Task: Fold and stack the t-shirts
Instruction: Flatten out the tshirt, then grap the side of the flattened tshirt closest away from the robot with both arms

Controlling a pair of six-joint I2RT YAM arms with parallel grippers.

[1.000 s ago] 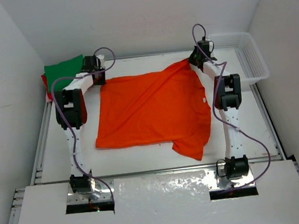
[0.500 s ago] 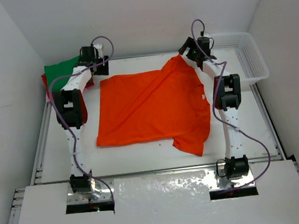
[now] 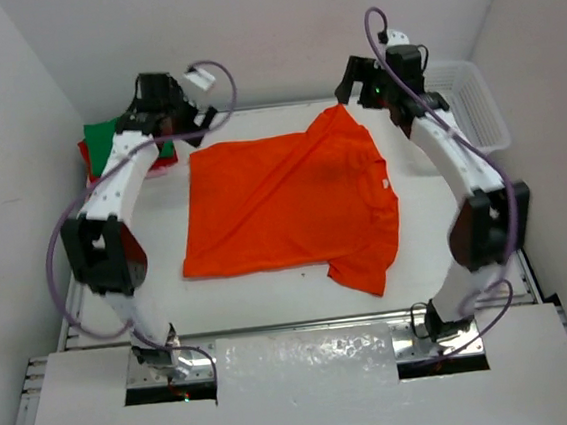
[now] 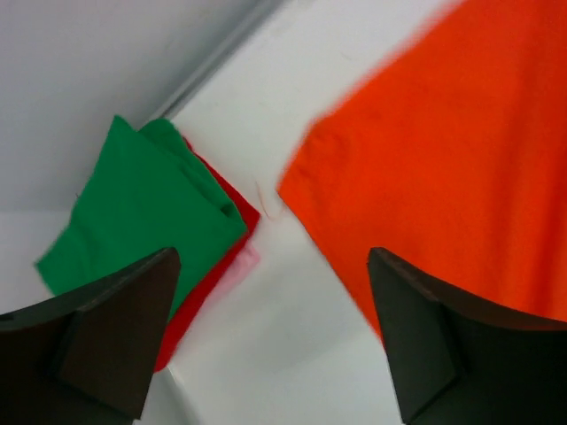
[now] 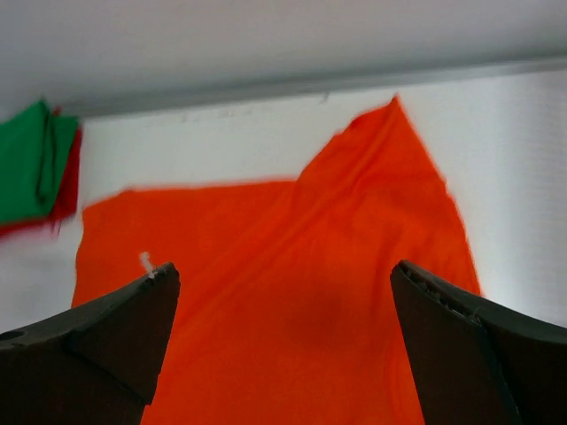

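The orange t-shirt (image 3: 293, 207) lies spread on the white table, one sleeve pointing to the near right. It also fills the right of the left wrist view (image 4: 461, 150) and most of the right wrist view (image 5: 292, 266). At the far left, the folded green t-shirt (image 3: 104, 139) (image 4: 142, 212) rests on the red one (image 4: 208, 266), with a pale pink edge (image 4: 251, 257) showing beneath. My left gripper (image 3: 194, 119) (image 4: 273, 266) hangs open over bare table beside the orange shirt's far left corner. Above its far right corner, my right gripper (image 3: 354, 87) (image 5: 283, 270) is open and empty.
A white mesh basket (image 3: 474, 104) stands at the far right corner. The back wall runs close behind both grippers. Metal rails (image 3: 74, 283) border the table's sides, and bare table shows on either side of the orange shirt.
Both grippers opened and let go of the orange shirt's far corners, then rose and drew back. The shirt's far edge dropped flat onto the table.
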